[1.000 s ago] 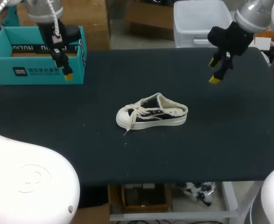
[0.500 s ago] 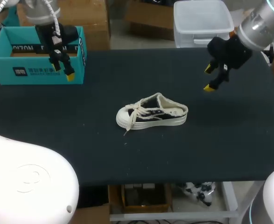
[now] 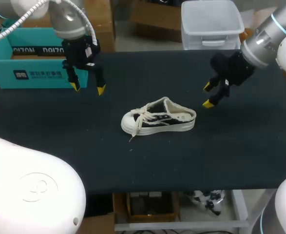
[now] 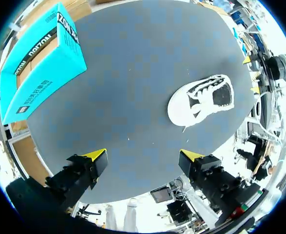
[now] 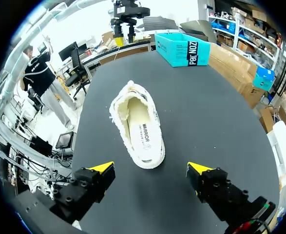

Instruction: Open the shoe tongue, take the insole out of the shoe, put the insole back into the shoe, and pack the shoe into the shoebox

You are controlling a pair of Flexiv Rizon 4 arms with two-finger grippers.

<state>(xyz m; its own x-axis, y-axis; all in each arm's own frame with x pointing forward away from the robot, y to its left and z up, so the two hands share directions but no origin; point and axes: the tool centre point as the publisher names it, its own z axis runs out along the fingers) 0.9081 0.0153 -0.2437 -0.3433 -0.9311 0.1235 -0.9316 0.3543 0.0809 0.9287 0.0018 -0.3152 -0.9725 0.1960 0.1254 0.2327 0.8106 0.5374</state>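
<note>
Tabletop [image 3: 240,146]: dark and matte; it carries the shoe and the box.
Shoe [image 3: 158,117]: standing on its sole near the middle of the tabletop, between the two pincers and touching neither. Dark upper, white toe cap and sole, cream fleecy rim round the opening.
Shoe, heading: heel end nearest the right pincer, toe pointing away from it toward the left arm's side.
Laces [image 3: 139,119]: white, lying loose over the toe half, one end trailing onto the tabletop.
Insole [image 5: 142,134]: inside the shoe, lying flat, pale with dark print. It shows through the opening in the right wrist view.
Right pincer [image 3: 207,95]: released, yellow tips set well apart, nothing between them. It hangs above the tabletop near the shoe's heel. From its wrist, the shoe lies just ahead, lined up with the gap between the fingers.
Left pincer [image 3: 88,88]: released, fingers spread wide, gripping nothing. It hangs over the tabletop just in front of the box. From its wrist, the shoe lies well ahead, off toward one finger's side, with the box off toward the other.
Shoebox [image 3: 35,73]: teal, open at the top, on the far corner of the tabletop behind the left pincer and well apart from the shoe. Its inside cannot be made out.
</note>
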